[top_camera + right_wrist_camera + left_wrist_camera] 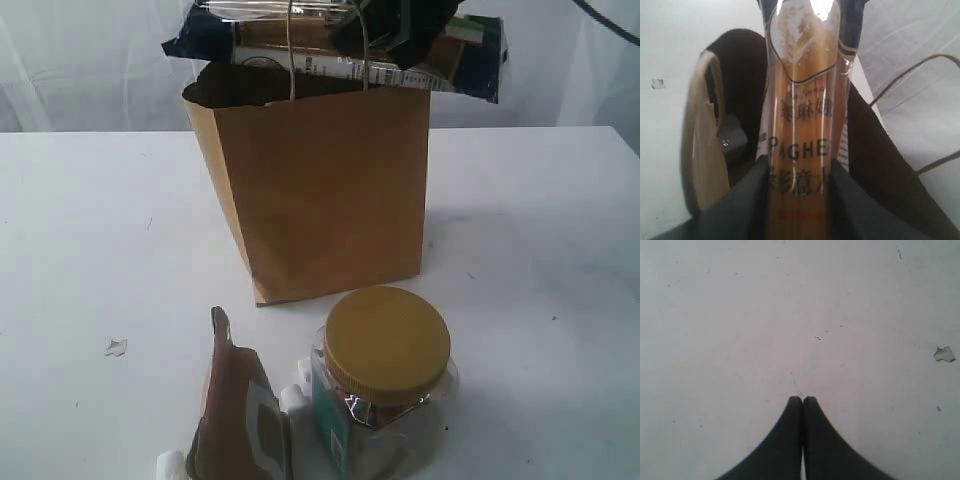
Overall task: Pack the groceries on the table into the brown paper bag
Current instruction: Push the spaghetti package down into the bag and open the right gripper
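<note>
Right gripper [799, 172]: jaws partly apart and clamped on both sides of the long spaghetti packet [802, 115].
Spaghetti packet: held off the table, lying crosswise just above the open mouth of the brown paper bag [320, 200]; in the exterior view its navy ends stick out past both bag walls.
Left gripper [802, 400]: fingers pressed together with nothing between them, over a bare patch of the table [90, 220].
Bag: upright on the table with its mouth open; something dark lies inside, too dim to identify.
Jar with mustard lid [385, 360]: upright on the table in front of the bag, apart from it.
Brown-orange pouch [235, 410]: just beside the jar, standing on edge.
Small white bits [295, 398]: on the table between pouch and jar.
</note>
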Robot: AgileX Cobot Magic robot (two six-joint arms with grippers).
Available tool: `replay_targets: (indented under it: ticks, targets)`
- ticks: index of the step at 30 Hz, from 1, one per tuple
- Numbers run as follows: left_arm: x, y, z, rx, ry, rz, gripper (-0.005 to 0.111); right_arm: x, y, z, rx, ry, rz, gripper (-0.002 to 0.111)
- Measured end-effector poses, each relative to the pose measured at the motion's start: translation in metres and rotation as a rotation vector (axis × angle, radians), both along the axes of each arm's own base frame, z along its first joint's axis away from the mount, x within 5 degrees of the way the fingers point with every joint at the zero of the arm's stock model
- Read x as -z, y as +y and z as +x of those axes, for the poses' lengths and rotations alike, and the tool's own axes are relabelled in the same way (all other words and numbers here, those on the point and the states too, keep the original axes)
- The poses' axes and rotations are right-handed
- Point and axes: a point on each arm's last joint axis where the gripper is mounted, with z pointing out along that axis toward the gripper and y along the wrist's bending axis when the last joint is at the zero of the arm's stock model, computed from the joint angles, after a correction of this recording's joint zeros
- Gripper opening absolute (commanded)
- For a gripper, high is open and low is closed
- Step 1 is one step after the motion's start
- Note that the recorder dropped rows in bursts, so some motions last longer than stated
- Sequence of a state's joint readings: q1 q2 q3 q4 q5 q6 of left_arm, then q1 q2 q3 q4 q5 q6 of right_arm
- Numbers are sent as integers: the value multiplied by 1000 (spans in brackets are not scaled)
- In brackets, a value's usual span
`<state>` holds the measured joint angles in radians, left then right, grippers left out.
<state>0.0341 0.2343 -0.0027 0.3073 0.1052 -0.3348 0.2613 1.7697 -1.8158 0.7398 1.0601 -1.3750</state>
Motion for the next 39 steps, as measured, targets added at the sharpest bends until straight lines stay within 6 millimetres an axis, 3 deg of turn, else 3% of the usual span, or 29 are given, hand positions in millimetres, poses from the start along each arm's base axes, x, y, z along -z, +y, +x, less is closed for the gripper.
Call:
replay_targets:
  ticks: [13, 22, 33, 39]
  targets:
    - [0, 0, 0, 0, 0, 0, 0, 13, -10, 10, 156, 70, -83, 0]
    - [0, 0, 0, 0, 0, 0, 0, 11, -8, 10, 159, 84, -48, 1]
    - [0, 0, 0, 0, 0, 0, 0, 11, -8, 9, 154, 91, -50, 37]
    - [0, 0, 0, 0, 0, 0, 0, 11, -7, 9, 157, 94, -39, 39]
